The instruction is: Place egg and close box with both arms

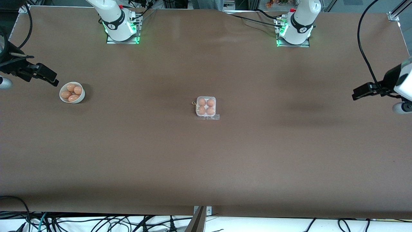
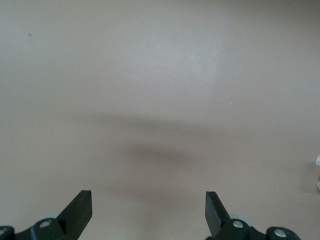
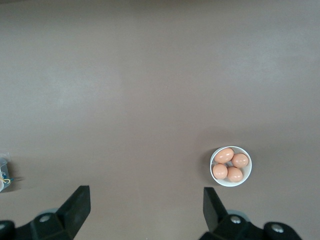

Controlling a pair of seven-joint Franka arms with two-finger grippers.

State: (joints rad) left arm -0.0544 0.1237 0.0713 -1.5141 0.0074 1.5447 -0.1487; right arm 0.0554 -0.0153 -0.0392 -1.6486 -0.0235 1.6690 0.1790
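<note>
1. Now we see the box near the middle of the brown desk, standing flat, with four brown eggs in its four cells, one egg in each.
2. We see a clear flap of the box lying on the desk at the side nearer to the front camera; we cannot tell if the lid is shut over the eggs.
3. A small yellowish thing lies just beside the box, toward the right arm's end; we cannot tell what it is.
4. A round white bowl stands toward the right arm's end of the desk, well apart from the box, and it holds four more brown eggs.
5. We see the right hand above the desk at the right arm's end, near the bowl, with its fingers spread wide and nothing between them.
6. We see the left hand above bare desk at the left arm's end, well apart from the box, also with fingers spread and holding nothing.
</note>
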